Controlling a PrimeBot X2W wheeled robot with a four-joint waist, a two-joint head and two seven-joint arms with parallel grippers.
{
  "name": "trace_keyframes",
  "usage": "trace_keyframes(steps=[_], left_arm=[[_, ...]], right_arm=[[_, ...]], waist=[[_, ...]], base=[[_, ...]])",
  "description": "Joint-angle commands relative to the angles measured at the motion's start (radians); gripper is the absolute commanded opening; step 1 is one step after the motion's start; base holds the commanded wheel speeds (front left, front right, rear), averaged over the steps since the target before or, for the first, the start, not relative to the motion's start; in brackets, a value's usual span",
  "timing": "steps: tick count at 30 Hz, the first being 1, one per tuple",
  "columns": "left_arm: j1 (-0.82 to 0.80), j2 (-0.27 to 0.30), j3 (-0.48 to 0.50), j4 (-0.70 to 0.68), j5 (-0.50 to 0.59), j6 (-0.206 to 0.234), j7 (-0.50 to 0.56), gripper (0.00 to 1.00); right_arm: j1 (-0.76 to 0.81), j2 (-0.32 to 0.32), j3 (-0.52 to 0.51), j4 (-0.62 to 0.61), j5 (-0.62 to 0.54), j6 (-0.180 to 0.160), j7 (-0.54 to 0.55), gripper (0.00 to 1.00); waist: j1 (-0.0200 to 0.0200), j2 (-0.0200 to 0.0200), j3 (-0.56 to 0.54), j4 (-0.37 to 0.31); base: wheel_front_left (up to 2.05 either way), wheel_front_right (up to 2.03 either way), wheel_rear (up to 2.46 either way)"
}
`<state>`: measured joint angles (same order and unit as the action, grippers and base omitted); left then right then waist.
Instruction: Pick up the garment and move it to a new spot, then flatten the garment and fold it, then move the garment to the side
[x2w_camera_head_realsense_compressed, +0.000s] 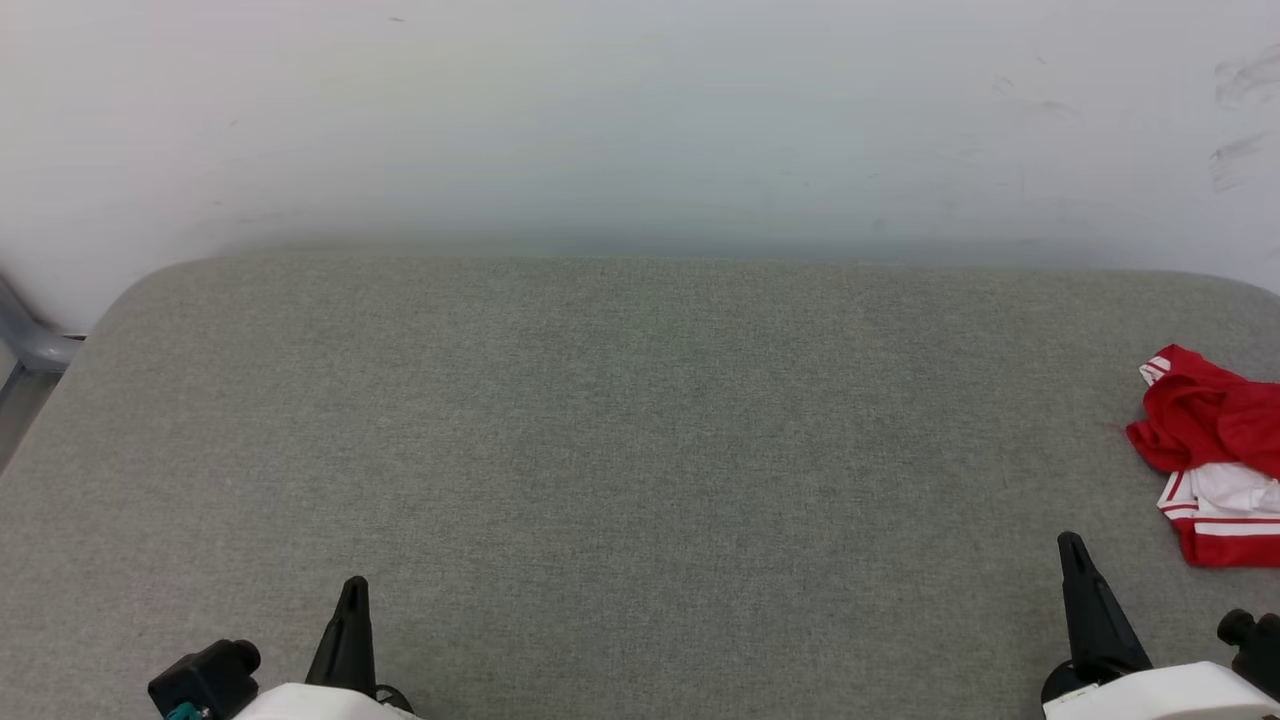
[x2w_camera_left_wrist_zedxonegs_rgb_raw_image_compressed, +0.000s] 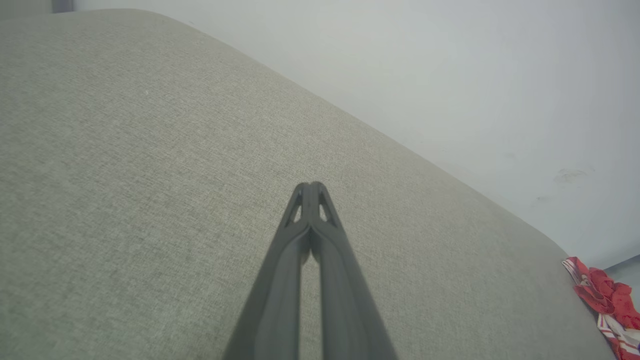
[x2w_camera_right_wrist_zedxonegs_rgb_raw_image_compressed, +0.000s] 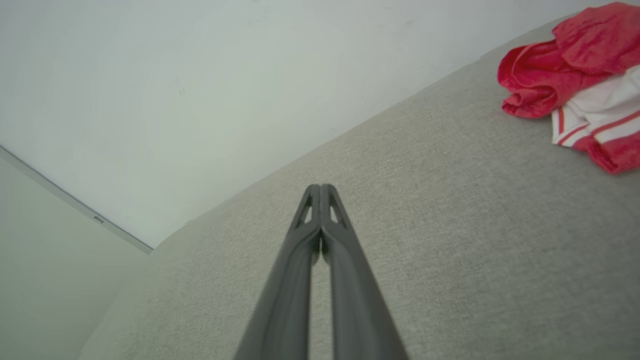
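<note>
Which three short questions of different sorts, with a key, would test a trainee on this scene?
1. Fill the gap: the left tool and the right tool are both ____, and they hold nothing.
2. Choose one: the garment lies nearer to A) the left tool, B) the right tool, C) both equally.
3. True or false: the garment is spread flat in the middle of the grey cushion.

Key: 1 shut; 2 B; 3 false, because it lies crumpled at the cushion's right edge.

Left claw (x2w_camera_head_realsense_compressed: 352, 590) and right claw (x2w_camera_head_realsense_compressed: 1072, 548) both closed, empty, pointing forward.
</note>
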<state>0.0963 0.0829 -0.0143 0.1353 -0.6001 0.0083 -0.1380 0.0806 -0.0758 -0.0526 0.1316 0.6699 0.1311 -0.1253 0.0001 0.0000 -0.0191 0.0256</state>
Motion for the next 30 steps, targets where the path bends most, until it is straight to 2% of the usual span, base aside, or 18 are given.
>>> trace_keyframes(steps=[1,30], left_arm=[[-0.026,0.001,0.009,-0.007,-0.035,-0.006,0.007,0.00],[-0.100,-0.007,0.049,0.038,-0.436,-0.061,0.100,0.00]], right_arm=[[-0.029,-0.003,-0.003,-0.007,0.036,0.000,0.005,0.00],[-0.097,0.002,-0.017,0.040,0.410,0.000,0.092,0.00]], waist=[[-0.0001,0.0000,0.000,0.000],[-0.0001,0.0000,0.007,-0.008]], base=[[0.00,0.00,0.00],[0.00,0.00,0.00]])
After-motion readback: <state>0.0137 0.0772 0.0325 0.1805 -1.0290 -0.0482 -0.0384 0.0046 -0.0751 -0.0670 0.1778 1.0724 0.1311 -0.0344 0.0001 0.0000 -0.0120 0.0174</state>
